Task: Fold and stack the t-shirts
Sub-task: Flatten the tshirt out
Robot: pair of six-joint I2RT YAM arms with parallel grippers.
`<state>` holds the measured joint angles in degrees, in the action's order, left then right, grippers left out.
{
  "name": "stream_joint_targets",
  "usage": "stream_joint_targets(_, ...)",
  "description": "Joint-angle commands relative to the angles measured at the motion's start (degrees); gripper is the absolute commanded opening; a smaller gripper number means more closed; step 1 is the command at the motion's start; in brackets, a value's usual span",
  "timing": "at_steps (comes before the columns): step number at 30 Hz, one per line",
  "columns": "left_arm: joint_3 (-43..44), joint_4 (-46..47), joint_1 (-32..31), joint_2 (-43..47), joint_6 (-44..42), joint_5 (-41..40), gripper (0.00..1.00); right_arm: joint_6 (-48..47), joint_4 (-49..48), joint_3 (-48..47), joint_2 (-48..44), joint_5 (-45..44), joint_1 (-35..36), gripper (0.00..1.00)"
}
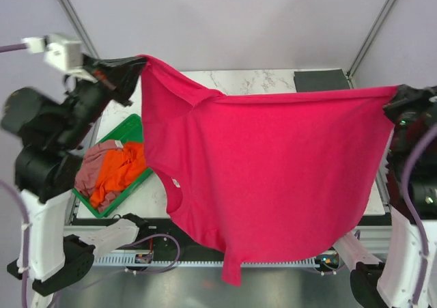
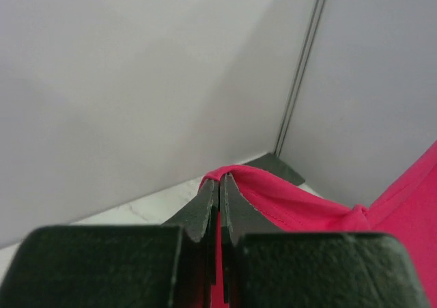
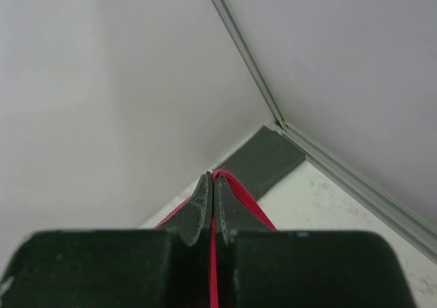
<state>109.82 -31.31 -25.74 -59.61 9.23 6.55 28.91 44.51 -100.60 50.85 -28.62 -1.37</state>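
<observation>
Two pinches: our left gripper and right gripper clamp the crimson t-shirt.
Lower edge: hangs free, right of the green tray.

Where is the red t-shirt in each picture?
Top view: the red t-shirt hangs stretched across the middle, between left tool and right tool.
Left wrist: pinched in the left tool, spreading off to the right.
Right wrist: only a thin red edge, pinched in the right tool.
Shared landmark: the dark pad at the table's far corner.
</observation>
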Motion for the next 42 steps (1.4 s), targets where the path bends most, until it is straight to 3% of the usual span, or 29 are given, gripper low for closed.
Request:
stream_joint_targets(1, -7.74, 2.74, 0.34, -4.72, -6.67, -2.06, 0.02, 0.09, -9.07, 11.70, -0.04, -2.14, -0.13, 0.00)
stream_joint_targets(7, -25.41, 14.86, 0.60, -11.12, -10.89, -5.14, 0.02, 2.99, -26.47, 39.81, 3.45, -3.64, -0.13, 0.00)
stream_joint_targets(12, -25.63, 18.21, 3.67, -27.96, -12.31, -1.63, 0.02, 4.14, -44.04, 48.38, 18.00, -2.93, -0.22, 0.00)
stream_joint_targets(16, -17.13, 19.18, 6.40, -39.83, -10.56, 2.59, 0.02, 2.04, -52.15, 42.80, 32.85, 3.64, -0.92, 0.00)
stream_joint_targets(21, -3.33, 19.27, 7.98, -52.60, -9.76, 4.00, 0.02, 0.71, -52.69, 33.64, 47.12, 7.09, -1.62, 0.00)
stream_joint_targets(33, 17.51, 19.27, 8.25, -70.54, -4.76, 7.96, 0.02, -2.28, -53.04, 18.95, 60.93, 12.88, -5.13, 0.00)
stream_joint_targets(38, 17.80, 19.01, 8.25, -71.96, -2.56, 7.26, 0.02, -3.58, -54.18, 16.84, 63.49, 17.98, -6.10, 0.00)
stream_joint_targets(42, 9.92, 18.74, 8.33, -67.22, -0.98, 3.48, 0.02, -5.69, -48.93, 14.03, 64.64, 22.72, -6.98, 0.00)
